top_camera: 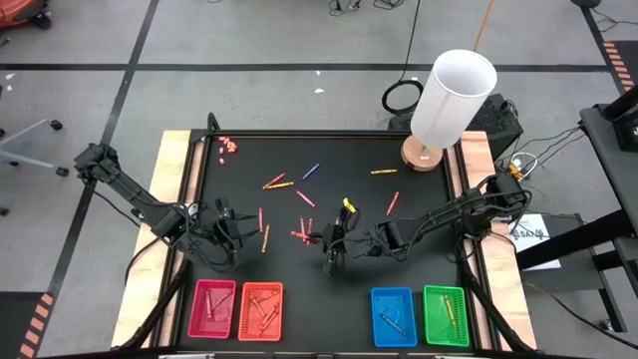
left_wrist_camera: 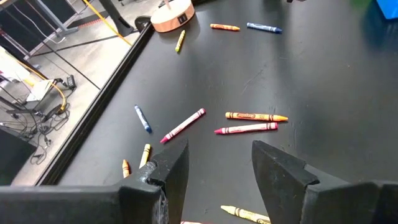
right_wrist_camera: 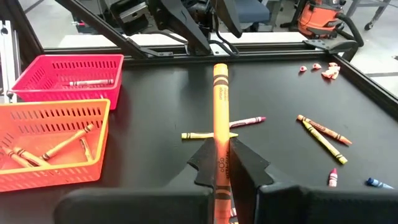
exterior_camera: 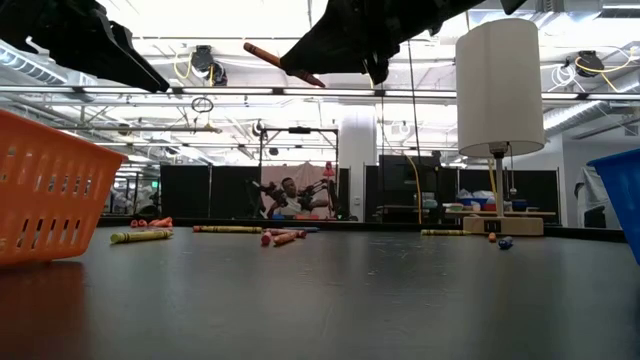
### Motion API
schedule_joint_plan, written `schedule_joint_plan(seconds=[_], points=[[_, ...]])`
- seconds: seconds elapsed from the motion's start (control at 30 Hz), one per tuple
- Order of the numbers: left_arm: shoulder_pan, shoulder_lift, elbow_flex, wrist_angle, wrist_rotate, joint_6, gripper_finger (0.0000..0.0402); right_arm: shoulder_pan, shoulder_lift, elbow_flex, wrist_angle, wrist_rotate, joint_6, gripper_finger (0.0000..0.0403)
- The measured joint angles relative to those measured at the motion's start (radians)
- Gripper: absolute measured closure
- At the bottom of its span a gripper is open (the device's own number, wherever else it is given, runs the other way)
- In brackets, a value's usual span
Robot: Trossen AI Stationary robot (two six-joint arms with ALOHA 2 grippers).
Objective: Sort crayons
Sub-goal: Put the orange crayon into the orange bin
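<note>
My right gripper [right_wrist_camera: 226, 155] is shut on an orange crayon [right_wrist_camera: 220, 106] above the middle of the black table; in the low view this crayon [exterior_camera: 285, 62] hangs high above the tabletop. My left gripper [left_wrist_camera: 217, 171] stands open over the table's left part [top_camera: 224, 237], with nothing between its fingers. Loose crayons lie flat on the table: an orange one [left_wrist_camera: 255, 116] and a red one [left_wrist_camera: 246, 129] beyond the left fingers, others near the middle [top_camera: 278, 182]. My right gripper [top_camera: 333, 249] is near the table's middle. My right gripper pinches the orange crayon's rear part [right_wrist_camera: 221, 163] between its two fingers. The crayon lies across the fingertips, and its front end [right_wrist_camera: 220, 70] sticks out well to one side. It is lifted clear of the table and slants a little [exterior_camera: 262, 52].
Four trays stand along the near edge: pink [top_camera: 212, 309], orange [top_camera: 261, 311], blue [top_camera: 394, 317], green [top_camera: 446, 315]. The orange tray [right_wrist_camera: 93, 112] holds several crayons. A lamp with a white shade [top_camera: 451, 98] stands at the far right. Small pink bits [top_camera: 228, 146] lie far left.
</note>
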Motion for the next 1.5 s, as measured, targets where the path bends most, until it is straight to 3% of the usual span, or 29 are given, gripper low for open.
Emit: schedule_joint_plan(seconds=[0.47,0.87,1.07,1.17,1.5], points=[[0.000,0.000,0.000,0.003,0.001,0.002,0.0226,0.000,0.000,0.000,0.021,-0.012,-0.144,0.0392],[0.000,0.000,0.000,0.010,0.001,0.001,0.0226,-0.002,0.076,0.000,0.315,-0.311,-0.388,0.0392],[0.000,0.000,0.000,0.008,0.001,0.002,0.0226,-0.002,0.169,0.003,0.441,-0.317,-0.480,0.0392],[0.000,0.000,0.000,0.007,0.001,0.001,0.0226,-0.002,0.210,0.037,0.422,-0.320,-0.480,0.0392],[0.000,0.000,0.000,0.007,0.002,0.002,0.0226,-0.002,0.384,0.278,0.391,-0.482,-0.482,0.0392]])
